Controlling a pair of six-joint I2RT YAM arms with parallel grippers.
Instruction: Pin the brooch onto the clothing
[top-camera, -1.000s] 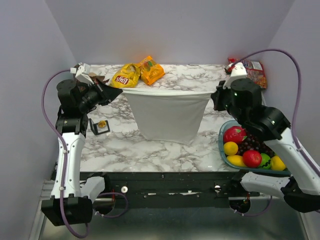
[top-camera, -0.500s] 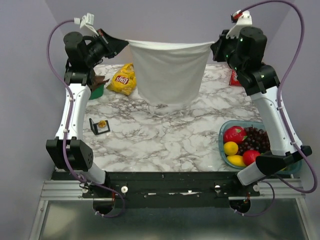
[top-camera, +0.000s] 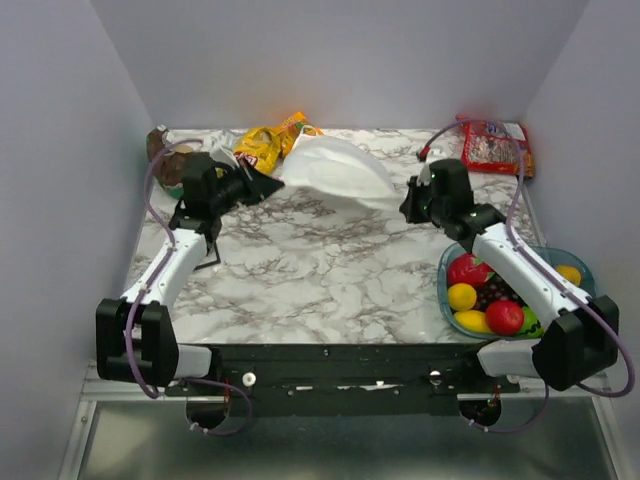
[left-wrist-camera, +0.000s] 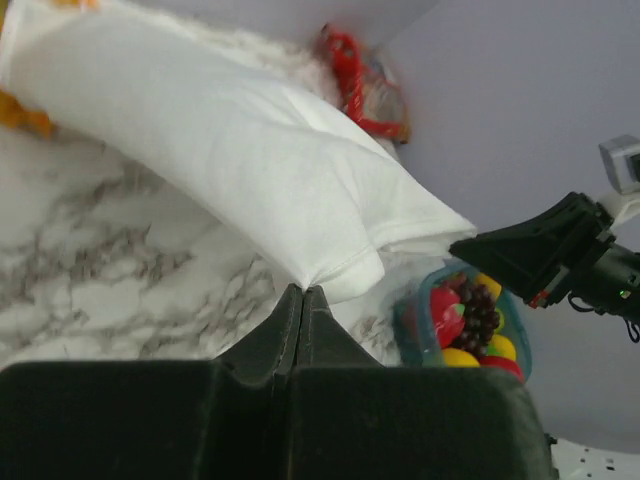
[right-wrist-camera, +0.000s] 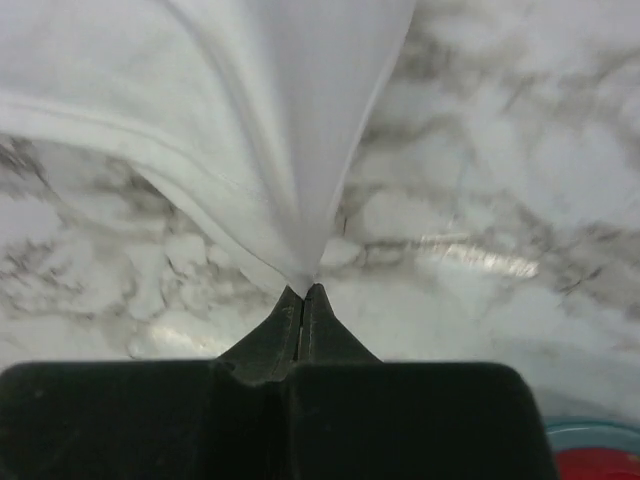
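The clothing is a white garment (top-camera: 335, 168), billowing in the air above the marble table. My left gripper (top-camera: 272, 186) is shut on its left edge, and my right gripper (top-camera: 404, 206) is shut on its right edge. In the left wrist view the cloth (left-wrist-camera: 250, 170) runs out from my closed fingertips (left-wrist-camera: 303, 291), with the right gripper (left-wrist-camera: 540, 250) beyond it. In the right wrist view the cloth (right-wrist-camera: 250, 120) rises from my closed fingertips (right-wrist-camera: 303, 291). The brooch is hidden; my left arm covers the spot by the table's left side.
A blue bowl (top-camera: 447, 302) of fruit stands at the front right and also shows in the left wrist view (left-wrist-camera: 405, 330). Yellow and orange snack bags (top-camera: 262, 143) lie at the back, a red bag (top-camera: 495, 146) at the back right, and a brown object (top-camera: 158, 145) at the back left.
Both arms came down from holding the garment stretched high. The garment now hangs billowing in the air above the table, still gripped at both ends.
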